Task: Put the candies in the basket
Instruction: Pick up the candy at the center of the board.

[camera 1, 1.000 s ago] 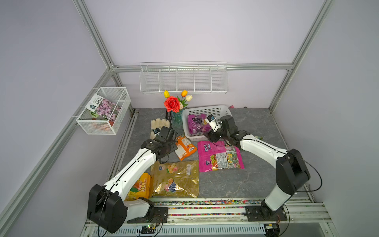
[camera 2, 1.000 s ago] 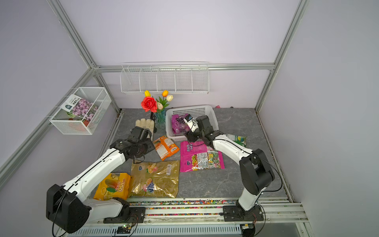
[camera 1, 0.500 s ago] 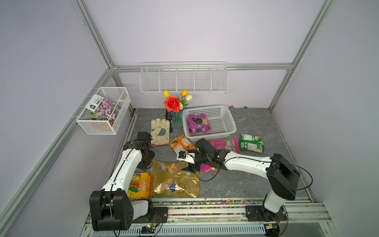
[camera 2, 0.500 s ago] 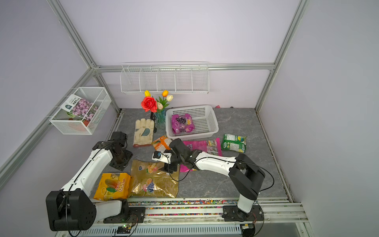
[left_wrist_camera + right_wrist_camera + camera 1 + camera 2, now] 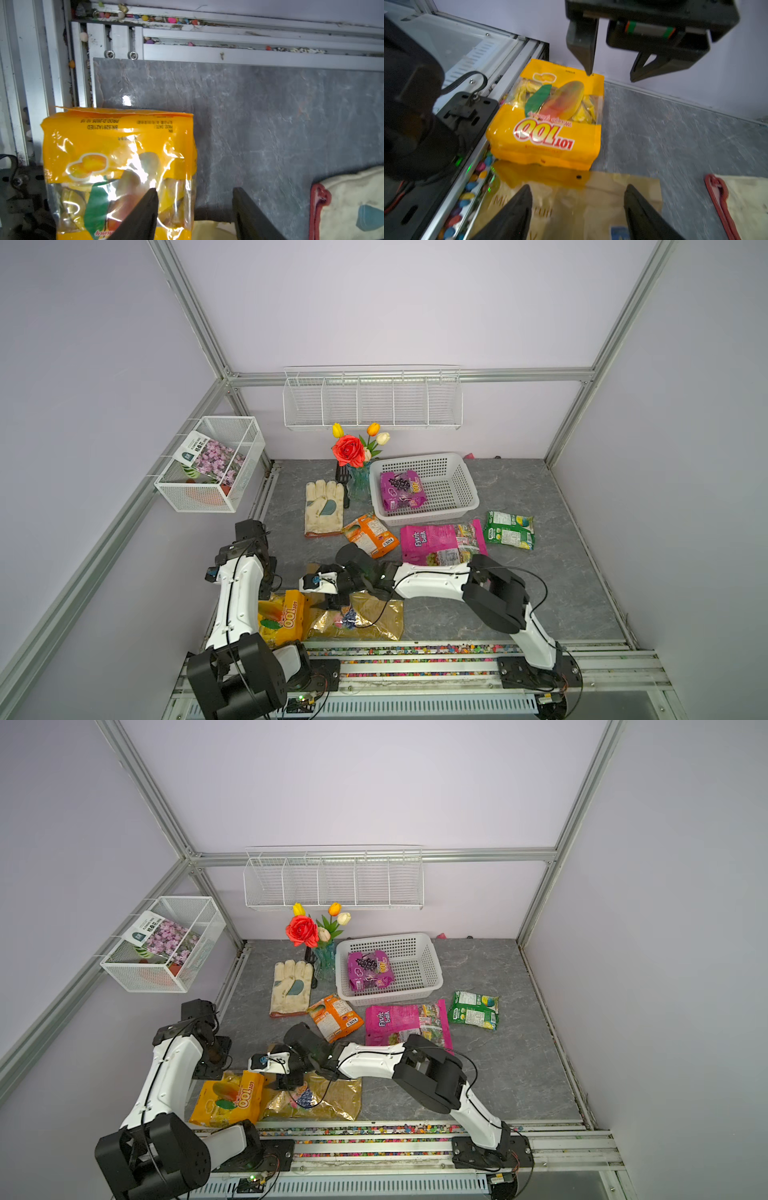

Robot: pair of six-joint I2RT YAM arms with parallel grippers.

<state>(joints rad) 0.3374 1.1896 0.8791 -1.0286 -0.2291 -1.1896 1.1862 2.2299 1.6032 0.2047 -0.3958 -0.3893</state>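
The white basket (image 5: 467, 489) (image 5: 432, 969) stands at the back and holds the purple candy bag (image 5: 402, 490). In front of it on the table lie the orange (image 5: 370, 534), magenta (image 5: 436, 543) and green (image 5: 509, 530) bags. The yellow-orange bag (image 5: 282, 616) (image 5: 550, 124) and the gold bag (image 5: 374, 616) (image 5: 591, 199) lie at the front left. My right gripper (image 5: 334, 601) (image 5: 578, 186) hangs open low over the gold bag. My left gripper (image 5: 214, 1052) (image 5: 195, 189) is open above the yellow-orange bag's (image 5: 116, 155) far edge, holding nothing.
A cream glove (image 5: 324, 508) and a vase of flowers (image 5: 358, 477) sit left of the basket. A wire cube basket (image 5: 212, 464) hangs on the left wall, a long wire rack (image 5: 372, 400) on the back wall. The bead-strewn rail (image 5: 415, 651) borders the front.
My right gripper has left the basket, with the purple bag now lying inside, and swung to the front left over the gold bag. My left arm has drawn back from the orange bag toward the yellow-orange one.
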